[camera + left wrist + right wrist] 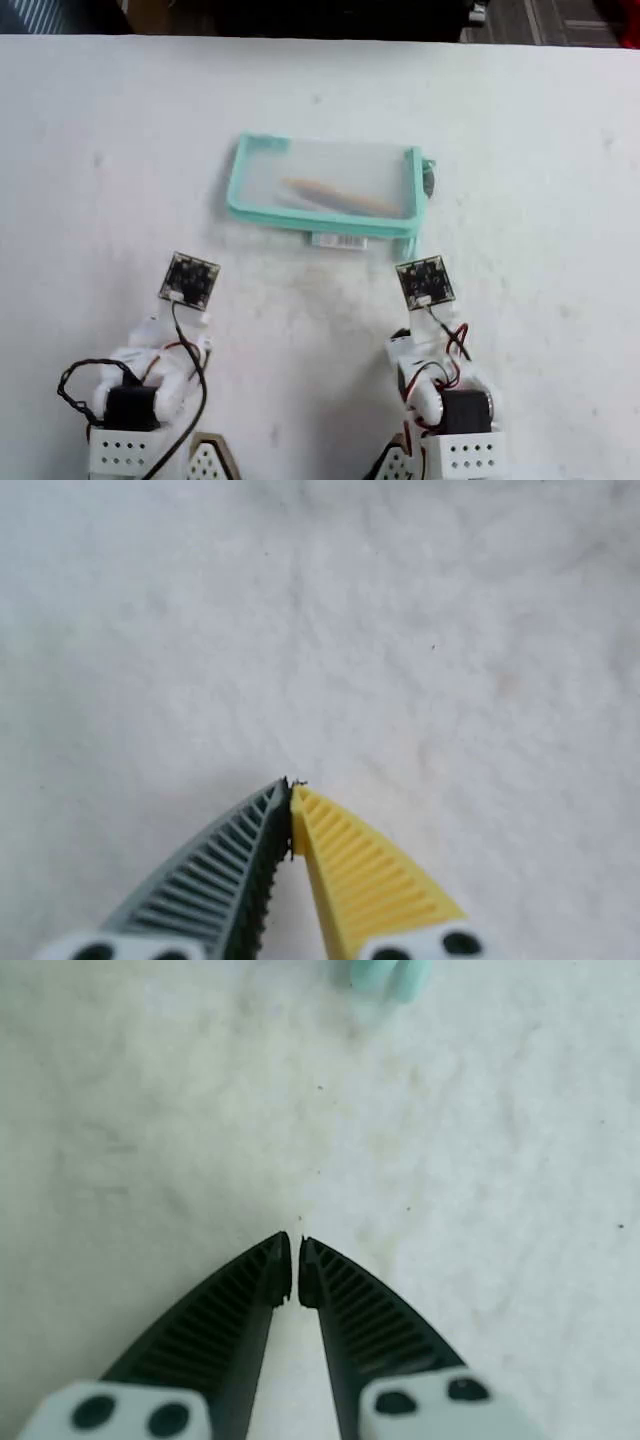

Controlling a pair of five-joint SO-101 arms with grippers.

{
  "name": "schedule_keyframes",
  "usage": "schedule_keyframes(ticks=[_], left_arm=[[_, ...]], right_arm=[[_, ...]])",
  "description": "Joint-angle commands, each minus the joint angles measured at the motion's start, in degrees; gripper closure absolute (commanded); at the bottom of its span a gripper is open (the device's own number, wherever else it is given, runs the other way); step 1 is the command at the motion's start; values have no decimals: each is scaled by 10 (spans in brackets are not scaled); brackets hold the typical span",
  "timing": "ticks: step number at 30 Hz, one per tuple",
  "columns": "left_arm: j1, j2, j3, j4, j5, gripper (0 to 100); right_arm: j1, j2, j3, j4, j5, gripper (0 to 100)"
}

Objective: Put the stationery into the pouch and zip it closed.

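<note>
**High view.** I count one pouch (256, 181), lying flat mid-table (520, 120), its long side facing the arms. One orange pencil (340, 197) shows through its clear wall, and beside it a paler shape that I cannot identify. There are two arms, both drawn back at the near edge and pointing toward the pouch. The left arm (140, 392) sits well short of the pouch. The right arm (446, 396) has its wrist just beside the pouch's near right corner, apart from it. I cannot tell whether the zip is closed.

**Left wrist view.** The left gripper (291, 788) has one grey and one yellow finger. The tips meet, nothing lies between them, and they are poised over bare table.

**Right wrist view.** The right gripper (300, 1246) has two black fingers. They are closed to a hairline gap at the tips and hold nothing. A teal corner of the pouch (390, 974) lies ahead of the tips, apart from them.
</note>
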Motion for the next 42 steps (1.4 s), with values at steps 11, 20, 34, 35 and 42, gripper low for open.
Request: schedule_keyframes(ticks=[11, 20, 34, 35, 42], left_arm=[[-3, -5, -102, -80, 8, 976], [1, -5, -312, 1, 4, 976], [-2, -5, -346, -51, 3, 976], [-2, -5, -339, -70, 3, 976], [1, -5, -215, -289, 6, 976]], right_arm=[[1, -1, 5, 4, 4, 978], [0, -3, 5, -80, 3, 977], [2, -1, 5, -375, 4, 977], [3, -1, 5, -373, 4, 977], [31, -2, 5, -337, 4, 977]])
